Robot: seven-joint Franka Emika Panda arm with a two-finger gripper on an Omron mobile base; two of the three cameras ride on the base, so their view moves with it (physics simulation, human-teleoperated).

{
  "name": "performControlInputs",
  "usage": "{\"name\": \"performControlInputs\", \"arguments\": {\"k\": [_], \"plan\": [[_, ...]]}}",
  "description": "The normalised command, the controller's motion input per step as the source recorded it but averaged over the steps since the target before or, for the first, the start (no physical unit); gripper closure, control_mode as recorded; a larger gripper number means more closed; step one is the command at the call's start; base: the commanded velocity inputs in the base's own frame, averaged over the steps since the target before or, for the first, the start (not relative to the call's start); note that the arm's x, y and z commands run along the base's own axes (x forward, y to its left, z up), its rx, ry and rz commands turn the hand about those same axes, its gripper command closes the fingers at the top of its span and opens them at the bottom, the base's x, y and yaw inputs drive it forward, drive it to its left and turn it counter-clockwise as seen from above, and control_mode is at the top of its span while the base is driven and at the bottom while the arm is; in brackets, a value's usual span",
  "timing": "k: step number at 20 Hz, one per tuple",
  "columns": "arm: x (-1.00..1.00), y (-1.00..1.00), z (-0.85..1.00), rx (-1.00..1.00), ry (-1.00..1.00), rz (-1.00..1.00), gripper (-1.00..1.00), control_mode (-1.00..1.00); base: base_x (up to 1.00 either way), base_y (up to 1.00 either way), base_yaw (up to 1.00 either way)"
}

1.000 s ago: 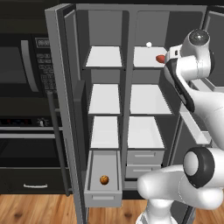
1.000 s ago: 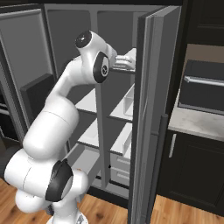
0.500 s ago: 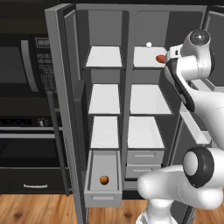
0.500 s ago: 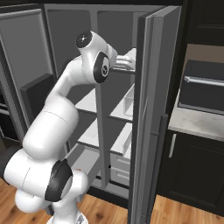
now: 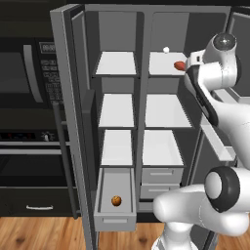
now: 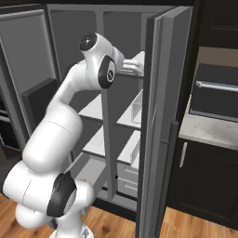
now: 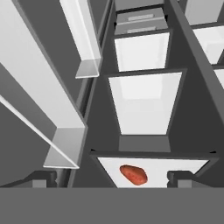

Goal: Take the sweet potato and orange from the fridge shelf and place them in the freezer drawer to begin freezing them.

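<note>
The sweet potato (image 7: 133, 174), a reddish oblong, lies on the white top right fridge shelf (image 7: 183, 167). My gripper (image 7: 113, 177) hangs open over it, one fingertip to each side and neither touching it. From the left base view the sweet potato (image 5: 178, 65) peeks out beside my hand at the front of that shelf (image 5: 163, 61). The orange (image 5: 116, 200) rests inside the freezer drawer (image 5: 114, 217), which is pulled out at the fridge's lower left. In the right base view my hand (image 6: 131, 69) reaches in behind the open door.
A tiny white ball (image 5: 166, 50) sits at the back of the top right shelf. Open fridge doors (image 5: 73, 122) (image 6: 162, 121) flank the arm. Two shut light-grey drawers (image 5: 158, 173) lie beside the freezer drawer. Door bins (image 7: 65, 144) hang close to the hand.
The arm has barely shifted near the top shelf. The jaws stay open, and the sweet potato and orange have not moved.
</note>
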Motion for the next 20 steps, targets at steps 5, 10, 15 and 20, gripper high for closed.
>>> {"name": "performControlInputs", "arguments": {"k": [5, 10, 15, 20], "plan": [[-0.16, 0.0, 0.0, 0.0, 0.0, 0.0, -1.0, -1.0, 0.0, 0.0, 0.0], [0.0, 0.0, 0.0, 0.0, 0.0, 0.0, -1.0, 1.0, 0.0, 0.0, 0.0], [0.0, 0.0, 0.0, 0.0, 0.0, 0.0, -1.0, 1.0, 0.05, -0.11, 0.03], [0.0, 0.0, 0.0, 0.0, 0.0, 0.0, -1.0, 1.0, 0.18, -0.11, 0.03]]}}
